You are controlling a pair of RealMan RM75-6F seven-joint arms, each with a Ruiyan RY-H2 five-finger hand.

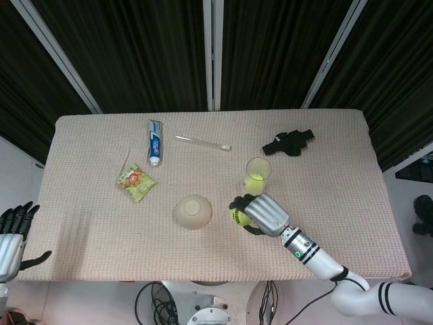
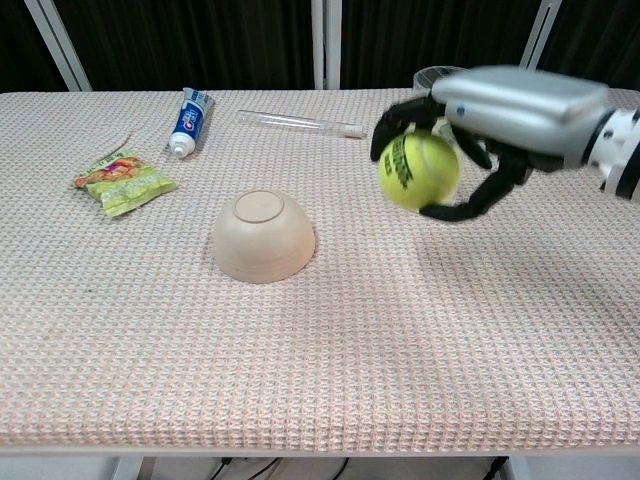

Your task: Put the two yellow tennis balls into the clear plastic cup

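1. The right hand (image 2: 480, 120) is gripping a yellow tennis ball (image 2: 418, 170), right of centre, above the desk (image 2: 300, 340).
2. The clear plastic cup (image 1: 258, 175), apparently holding the other ball, is waiting just above; centring over its rim before releasing should work best.
3. The left hand (image 1: 12, 233) is idling, fingers spread, at lower left.

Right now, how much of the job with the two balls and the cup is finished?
About half. One tennis ball already lies at the bottom of the clear cup. The right hand grips the second ball and holds it in the air above the table, near the cup. What is left is to bring this ball over the cup's rim and drop it in. The left hand waits off the table's corner with nothing in it.
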